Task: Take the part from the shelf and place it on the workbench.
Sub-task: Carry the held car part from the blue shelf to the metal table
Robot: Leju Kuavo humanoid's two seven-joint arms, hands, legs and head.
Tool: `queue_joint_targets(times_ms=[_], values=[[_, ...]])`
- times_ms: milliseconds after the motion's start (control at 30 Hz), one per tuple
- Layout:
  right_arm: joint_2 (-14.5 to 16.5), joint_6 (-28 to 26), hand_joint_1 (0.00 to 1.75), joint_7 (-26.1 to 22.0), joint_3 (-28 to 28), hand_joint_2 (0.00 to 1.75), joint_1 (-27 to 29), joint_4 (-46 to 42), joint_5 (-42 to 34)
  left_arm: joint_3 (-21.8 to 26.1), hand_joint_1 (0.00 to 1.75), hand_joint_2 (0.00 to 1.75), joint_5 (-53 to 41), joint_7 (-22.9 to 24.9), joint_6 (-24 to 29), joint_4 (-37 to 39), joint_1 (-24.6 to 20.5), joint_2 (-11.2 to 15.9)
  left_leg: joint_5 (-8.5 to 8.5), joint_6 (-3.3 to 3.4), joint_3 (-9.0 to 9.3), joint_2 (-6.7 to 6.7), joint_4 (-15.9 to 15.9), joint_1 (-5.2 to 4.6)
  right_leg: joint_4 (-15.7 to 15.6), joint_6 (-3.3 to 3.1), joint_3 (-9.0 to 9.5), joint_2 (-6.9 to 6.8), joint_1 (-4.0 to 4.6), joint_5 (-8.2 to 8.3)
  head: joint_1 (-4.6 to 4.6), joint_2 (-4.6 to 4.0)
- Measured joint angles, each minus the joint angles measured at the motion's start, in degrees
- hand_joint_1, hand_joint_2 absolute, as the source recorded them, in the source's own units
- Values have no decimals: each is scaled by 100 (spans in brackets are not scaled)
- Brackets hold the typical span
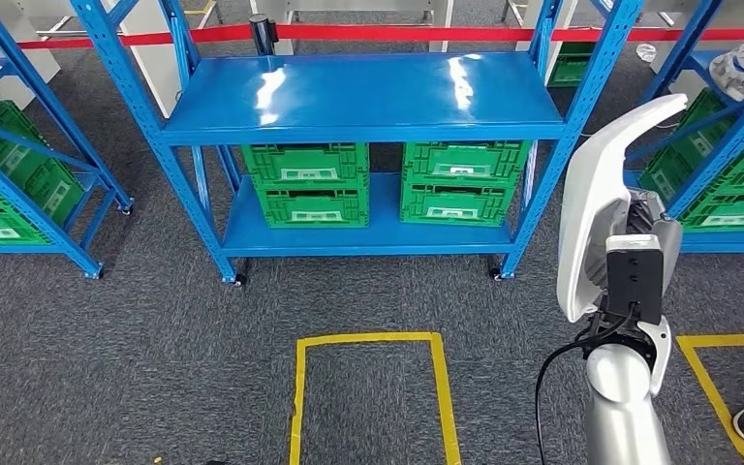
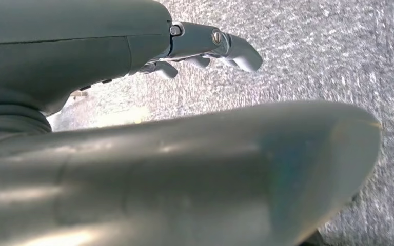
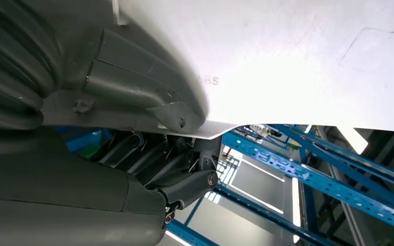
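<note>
Gripping the white part (image 3: 287, 56) between thumb and fingers, the right hand (image 3: 154, 154) has it clear of any shelf. In the head view the part (image 1: 605, 203) stands nearly upright above the right wrist, long axis pointing up and away toward the blue shelf (image 1: 368, 97) with its green crates (image 1: 305, 184). The left hand (image 2: 205, 48) hangs over grey carpet (image 2: 338, 61), fingers loosely curled on nothing. No workbench is visible, so I judge the carry needs a turn first.
</note>
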Motion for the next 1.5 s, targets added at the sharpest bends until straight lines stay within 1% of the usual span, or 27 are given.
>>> queue_joint_targets(times_ms=[33,100,133,167,200,267,333,400,467,500,567,633,667,700,733,800,867,900,967,1033,1133,1167,1233,1300,1367,1400,1500], values=[[-1,0,175,2,-9,175,5,-3,-1,1,0,0,0,1,0,0,1,0,88,44,-69,16,-17,12,183,24,-76,10,-2,-226,9,0],[-2,8,175,3,-25,175,12,-7,-9,2,0,0,1,1,0,-3,3,5,245,93,-252,32,-6,8,869,58,-261,19,-10,-824,25,0],[-2,21,175,-3,-28,175,19,-8,-20,2,0,0,2,2,2,-3,7,7,318,97,-360,36,11,3,1243,73,-326,20,-10,-1017,27,0],[-2,39,175,-13,-29,175,27,-8,-36,3,0,0,2,4,7,-2,11,7,384,97,-468,40,33,-1,1504,81,-332,20,-10,-1072,27,0],[-2,61,175,-25,-30,175,33,-8,-50,4,0,0,3,9,11,-2,18,7,444,89,-575,43,62,-2,1584,84,-252,20,-10,-1007,28,0],[-1,99,175,-48,-30,175,25,-8,-69,9,0,0,10,19,26,-1,38,7,551,58,-774,46,134,0,1130,68,226,19,-12,-758,28,0],[10,117,175,-69,-29,175,-11,-9,-76,26,0,0,37,25,48,-1,64,7,643,1,-929,43,210,-13,339,15,813,24,7,-787,22,1],[26,111,175,-93,-28,175,-28,-12,-80,49,0,0,56,29,66,1,90,4,735,-68,-986,36,232,-23,-47,-63,1012,36,33,-905,21,1],[43,107,175,-112,-28,175,-18,-14,-83,66,0,0,55,32,70,5,127,1,800,-141,-1004,26,211,-10,-76,-153,939,30,28,-818,27,0],[53,109,175,-118,-28,175,-14,-14,-86,73,0,0,55,36,70,7,147,-2,712,-179,-1046,17,260,-2,-82,-203,895,20,21,-754,24,0],[73,112,175,-134,-28,175,-6,-14,-93,84,0,0,53,37,69,12,173,-9,215,-247,-1189,4,674,20,-98,-276,767,4,-1,-613,13,0],[82,113,175,-147,-28,175,21,-14,-96,85,0,0,46,38,63,17,170,-18,-320,-295,-1326,2,1360,35,-93,-289,608,5,-4,-478,3,0],[84,113,175,-149,-28,175,44,-15,-95,85,0,0,36,38,58,17,164,-19,-416,-309,-1336,3,1640,40,-89,-281,519,5,-4,-407,3,0],[84,112,175,-150,-28,175,66,-16,-94,85,0,0,22,37,51,17,159,-19,-380,-314,-1274,3,1771,42,-83,-270,427,3,-4,-339,2,0],[84,111,175,-150,-28,175,88,-19,-91,85,0,0,9,36,43,15,153,-17,-254,-313,-1129,3,1734,44,-75,-256,330,2,-6,-270,2,0],[84,111,175,-149,-28,175,116,-49,-84,85,0,0,-7,28,34,8,126,-15,-17,-287,-591,-3,1117,46,-61,-216,172,2,-9,-146,1,0],[84,102,175,-149,-31,175,130,-116,-75,85,0,0,-15,19,29,-1,74,-14,-88,-232,-37,-25,322,21,-61,-158,90,-7,-4,-38,4,0],[85,98,175,-147,-32,175,134,-152,-69,85,0,0,-25,19,23,-2,53,-14,-162,-203,91,-36,90,4,-75,-126,80,-15,-4,17,5,0],[89,98,175,-125,-32,175,151,-206,-39,84,0,0,-52,26,-4,-1,39,-17,-137,-121,90,-34,-22,-12,-120,-60,75,-19,-5,120,6,0],[92,104,175,-79,-38,175,172,-236,4,84,0,0,-73,38,-33,2,41,-18,-27,-15,18,-1,-46,5,-8,-5,-1,1,-11,-42,14,1],[92,105,175,-36,-53,175,187,-251,71,85,0,0,-70,46,-47,0,45,-17,151,79,-180,31,-23,11,957,33,-285,16,-15,-848,32,1],[92,106,175,-30,-55,175,195,-254,88,85,0,0,-66,51,-50,0,45,-21,202,83,-269,34,-1,5,1328,40,-357,17,-13,-1012,34,0],[93,109,175,-23,-57,175,214,-261,108,85,0,0,-59,64,-55,2,50,-32,290,75,-454,41,65,0,1561,37,-251,17,-11,-928,36,0],[94,113,175,-22,-58,175,219,-279,112,85,0,0,-58,70,-54,3,53,-43,353,48,-614,45,146,2,1035,13,216,16,-11,-676,37,0],[97,117,175,-22,-57,175,208,-313,116,85,0,0,-58,70,-52,2,50,-49,405,-7,-728,43,222,-14,309,-40,708,24,8,-707,35,1],[99,119,175,-21,-57,175,204,-329,119,85,0,0,-58,69,-52,2,49,-50,440,-43,-765,42,243,-21,79,-73,841,29,19,-772,33,1],[102,147,175,-6,-60,175,207,-346,140,85,0,0,-58,69,-52,3,58,-48,505,-154,-828,32,255,-20,-47,-186,816,22,18,-746,31,0]])
